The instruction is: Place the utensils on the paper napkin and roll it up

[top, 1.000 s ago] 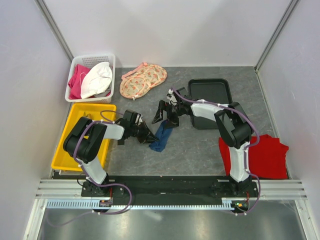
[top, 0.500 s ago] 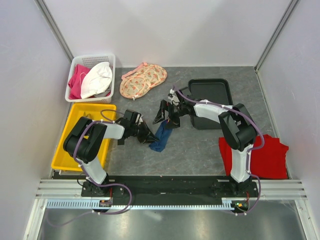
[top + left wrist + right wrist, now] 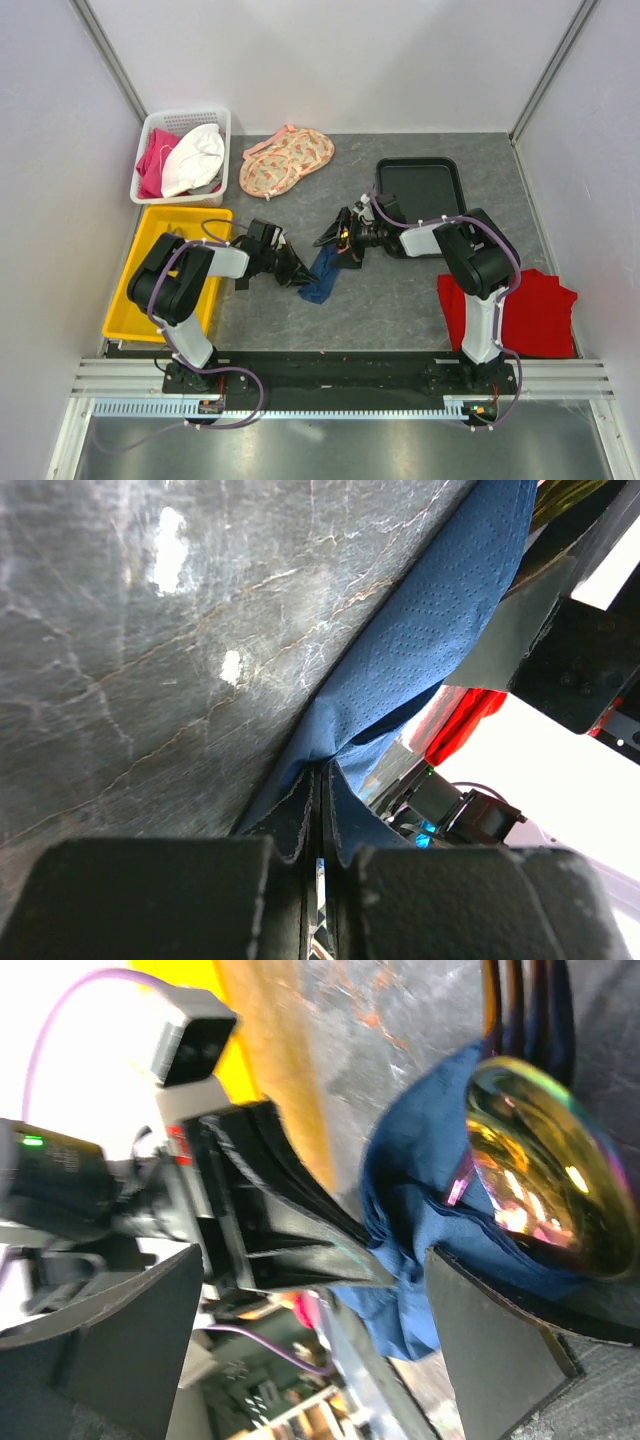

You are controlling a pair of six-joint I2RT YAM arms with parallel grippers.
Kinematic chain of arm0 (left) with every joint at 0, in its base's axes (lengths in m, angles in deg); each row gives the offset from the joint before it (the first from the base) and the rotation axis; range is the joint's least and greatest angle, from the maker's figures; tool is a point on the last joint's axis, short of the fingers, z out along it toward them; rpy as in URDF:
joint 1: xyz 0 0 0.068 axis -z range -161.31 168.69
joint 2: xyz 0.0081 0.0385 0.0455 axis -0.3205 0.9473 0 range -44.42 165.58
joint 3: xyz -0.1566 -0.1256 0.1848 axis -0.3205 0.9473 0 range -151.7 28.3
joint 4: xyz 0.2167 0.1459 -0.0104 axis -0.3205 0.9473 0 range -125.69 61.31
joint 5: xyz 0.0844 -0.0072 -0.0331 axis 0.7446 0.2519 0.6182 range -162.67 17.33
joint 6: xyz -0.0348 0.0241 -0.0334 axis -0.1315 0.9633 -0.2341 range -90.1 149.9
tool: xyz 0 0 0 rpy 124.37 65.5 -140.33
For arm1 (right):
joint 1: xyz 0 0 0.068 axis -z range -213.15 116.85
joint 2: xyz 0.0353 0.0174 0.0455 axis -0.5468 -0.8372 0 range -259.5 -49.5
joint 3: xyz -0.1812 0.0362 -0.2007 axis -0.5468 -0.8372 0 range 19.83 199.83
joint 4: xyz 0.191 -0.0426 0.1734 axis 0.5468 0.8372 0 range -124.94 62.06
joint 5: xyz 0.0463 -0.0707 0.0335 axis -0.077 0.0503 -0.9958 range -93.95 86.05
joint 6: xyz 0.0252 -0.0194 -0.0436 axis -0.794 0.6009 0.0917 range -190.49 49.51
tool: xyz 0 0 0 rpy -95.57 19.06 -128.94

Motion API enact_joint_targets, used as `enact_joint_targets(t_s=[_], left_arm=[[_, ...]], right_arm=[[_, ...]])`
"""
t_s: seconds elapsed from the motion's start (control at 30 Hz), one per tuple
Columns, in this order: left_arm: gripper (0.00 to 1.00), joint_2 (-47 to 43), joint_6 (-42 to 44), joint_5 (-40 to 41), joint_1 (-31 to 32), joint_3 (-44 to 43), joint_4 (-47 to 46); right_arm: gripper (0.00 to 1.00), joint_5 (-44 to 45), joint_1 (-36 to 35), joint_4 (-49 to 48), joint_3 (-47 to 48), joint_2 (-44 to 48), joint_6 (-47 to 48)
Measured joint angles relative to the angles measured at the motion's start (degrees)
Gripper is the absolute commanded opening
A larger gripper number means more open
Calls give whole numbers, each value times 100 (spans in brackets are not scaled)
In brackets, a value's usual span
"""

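Note:
The navy-blue paper napkin point(image 3: 324, 273) lies crumpled and folded on the grey table between the arms. My left gripper point(image 3: 300, 273) is shut on its left edge; in the left wrist view the jaws point(image 3: 320, 780) pinch the blue sheet point(image 3: 430, 630). My right gripper point(image 3: 338, 240) is open, low over the napkin's far end. In the right wrist view a gold spoon head point(image 3: 530, 1190) and dark fork tines point(image 3: 525, 1000) rest on the napkin point(image 3: 420, 1200) ahead of my open right gripper point(image 3: 312, 1260). The utensil handles are hidden.
A white basket point(image 3: 150, 130) of clothes and a peach floral fabric point(image 3: 287, 160) lie at the back left. A yellow bin point(image 3: 150, 230) sits left, a black tray point(image 3: 420, 180) right of centre, a red cloth point(image 3: 535, 310) at the right front.
My right arm has shifted slightly and its gripper has turned, close over the napkin's far end. The left gripper and the napkin stay as they were.

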State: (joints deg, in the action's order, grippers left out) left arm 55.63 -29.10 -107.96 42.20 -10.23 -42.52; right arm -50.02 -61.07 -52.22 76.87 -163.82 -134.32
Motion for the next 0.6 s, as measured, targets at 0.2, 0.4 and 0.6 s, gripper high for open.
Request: enact_joint_targets(t_s=[0.2, 0.4, 0.6], left_arm=[[2, 22, -2, -37, -2, 0, -37], [2, 31, -2, -42, -2, 0, -57], [2, 37, -2, -55, -2, 2, -68]], right_arm=[[83, -101, 4, -1344, -229, -26, -802], [18, -225, 87, -1753, -256, -24, -1025], [0, -205, 334, -1425, -516, 98, -769]])
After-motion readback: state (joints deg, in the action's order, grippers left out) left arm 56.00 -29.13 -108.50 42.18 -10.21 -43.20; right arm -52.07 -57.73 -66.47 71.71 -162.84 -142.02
